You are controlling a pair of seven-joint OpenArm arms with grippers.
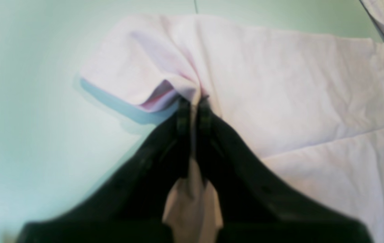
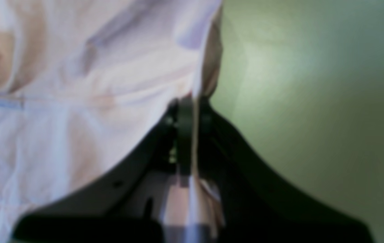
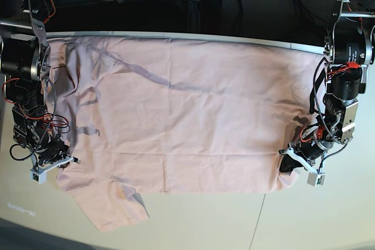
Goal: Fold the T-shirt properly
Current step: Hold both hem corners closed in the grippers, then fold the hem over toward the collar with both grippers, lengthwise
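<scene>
We list first the table [image 3: 193, 226], a pale surface running the full width of the base view, its far edge against a dark background of cables. Next, the pale pink T-shirt [image 3: 187, 115], plain side up, spread flat over most of the table; its far edge lies along the table's far edge, shallow creases cross the middle, and one short sleeve [image 3: 114, 206] sticks out toward the near edge on that view's left. We see no lettering on the side showing. Then the two arms, one at each end of the garment. The left gripper [image 1: 193, 103], on the base view's right, is clamped on a gathered pinch of the shirt's edge; in the left wrist view the cloth runs between the two black fingers [image 1: 182, 114], and a fold beside them is lifted, casting a shadow on the table. The right gripper [image 2: 193, 104], on the base view's left, is likewise closed on a thin edge of pink fabric, which passes between its fingers in the blurred right wrist view, with bare table to one side.
</scene>
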